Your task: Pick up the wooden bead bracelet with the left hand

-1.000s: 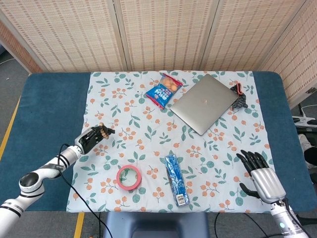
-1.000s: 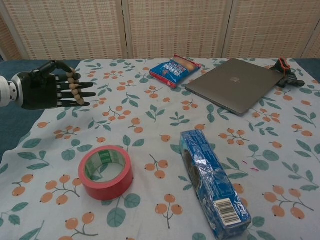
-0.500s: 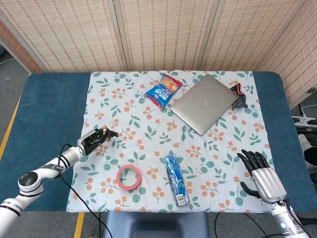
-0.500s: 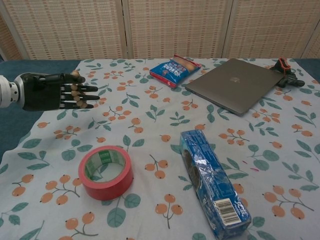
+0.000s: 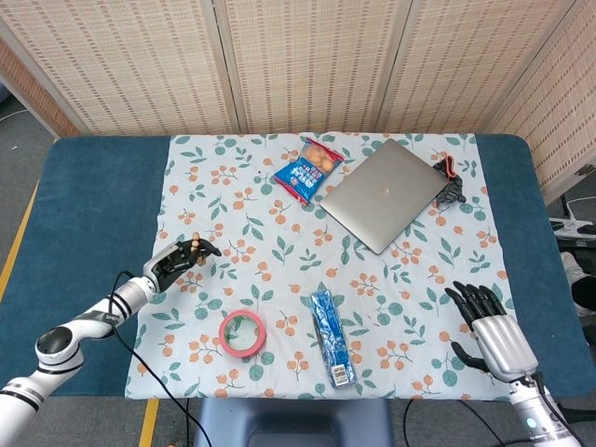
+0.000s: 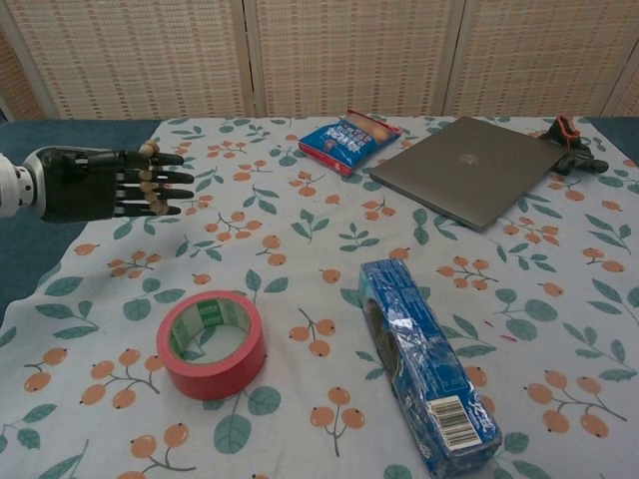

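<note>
The wooden bead bracelet (image 6: pixel 152 183) hangs across the fingers of my left hand (image 6: pixel 100 185), above the left part of the floral cloth. The beads run from the thumb's tip down over the stretched fingers, and the thumb lies along the top against them. In the head view the same left hand (image 5: pixel 175 262) shows at the cloth's left edge with the bracelet (image 5: pixel 196 247) at its fingertips. My right hand (image 5: pixel 491 328) hovers at the near right corner, fingers spread, holding nothing.
A red tape roll (image 6: pixel 211 342) lies near the front, right of my left hand. A blue packet (image 6: pixel 424 374) lies at front centre. A blue snack bag (image 6: pixel 346 139), a grey laptop (image 6: pixel 467 182) and a small black object with red (image 6: pixel 572 155) sit further back.
My left hand has sunk slightly and its fingers have straightened out. The thumb came down from its arch over the beads. The bracelet stays on the fingers. The right hand is still.
</note>
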`<act>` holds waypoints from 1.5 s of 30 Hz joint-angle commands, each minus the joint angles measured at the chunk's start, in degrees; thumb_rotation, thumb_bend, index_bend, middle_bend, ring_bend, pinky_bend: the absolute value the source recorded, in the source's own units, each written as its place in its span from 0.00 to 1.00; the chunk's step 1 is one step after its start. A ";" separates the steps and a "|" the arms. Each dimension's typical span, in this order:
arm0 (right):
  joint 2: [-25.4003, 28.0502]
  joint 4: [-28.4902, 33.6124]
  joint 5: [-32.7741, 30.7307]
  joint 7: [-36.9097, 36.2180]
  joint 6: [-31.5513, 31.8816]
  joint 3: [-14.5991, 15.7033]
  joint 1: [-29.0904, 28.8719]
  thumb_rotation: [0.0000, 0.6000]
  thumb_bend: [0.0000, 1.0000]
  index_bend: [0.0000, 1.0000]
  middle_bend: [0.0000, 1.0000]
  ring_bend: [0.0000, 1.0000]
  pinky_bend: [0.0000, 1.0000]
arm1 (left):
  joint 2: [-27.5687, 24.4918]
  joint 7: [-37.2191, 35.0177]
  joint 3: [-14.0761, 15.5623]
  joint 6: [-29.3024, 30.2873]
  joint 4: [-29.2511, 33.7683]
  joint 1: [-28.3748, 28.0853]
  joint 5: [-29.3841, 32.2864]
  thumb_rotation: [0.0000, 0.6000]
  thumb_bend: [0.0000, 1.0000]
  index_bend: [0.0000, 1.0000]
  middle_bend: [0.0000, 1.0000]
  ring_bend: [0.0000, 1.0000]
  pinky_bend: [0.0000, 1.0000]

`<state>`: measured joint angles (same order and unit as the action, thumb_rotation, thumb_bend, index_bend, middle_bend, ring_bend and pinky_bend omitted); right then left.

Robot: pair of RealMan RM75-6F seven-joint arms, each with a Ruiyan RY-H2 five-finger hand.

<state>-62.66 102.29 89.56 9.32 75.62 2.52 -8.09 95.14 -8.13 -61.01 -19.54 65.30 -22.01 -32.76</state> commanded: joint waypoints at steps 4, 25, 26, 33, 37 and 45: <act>0.01 0.06 -0.04 0.05 0.03 -0.02 0.01 1.00 0.27 0.00 0.00 0.00 0.00 | 0.27 -0.26 -0.36 -0.30 -0.30 0.22 0.61 1.00 0.44 0.39 0.36 0.03 0.00; 0.30 0.23 0.03 -0.15 0.02 0.07 0.05 1.00 0.27 0.00 0.00 0.00 0.00 | -0.47 -6.71 1.54 3.10 0.70 -0.35 1.95 0.76 0.56 0.72 0.44 0.06 0.00; 0.30 0.22 0.02 -0.13 0.00 0.08 0.05 1.00 0.27 0.00 0.00 0.00 0.00 | -0.41 -6.75 1.45 3.11 0.75 -0.28 1.96 0.76 0.57 0.72 0.44 0.06 0.00; 0.37 0.29 0.05 -0.17 0.02 0.09 0.07 1.00 0.27 0.00 0.00 0.00 0.00 | -0.11 -7.06 0.99 2.66 0.67 -0.09 2.02 0.75 0.76 0.72 0.44 0.06 0.00; 0.40 0.32 0.04 -0.15 0.04 0.10 0.09 1.00 0.27 0.00 0.00 0.00 0.00 | 0.09 -7.01 0.64 2.06 0.76 0.12 2.09 0.72 0.84 0.71 0.44 0.06 0.00; 0.41 0.35 0.08 -0.18 -0.02 0.12 0.07 1.00 0.27 0.00 0.00 0.00 0.00 | -1.31 -5.54 2.03 -4.58 -1.13 -1.13 1.14 0.93 1.00 0.56 0.38 0.04 0.00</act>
<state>-62.24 102.64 89.64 9.14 75.61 2.64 -8.02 94.42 -14.39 -59.55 -22.12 64.99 -22.58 -31.23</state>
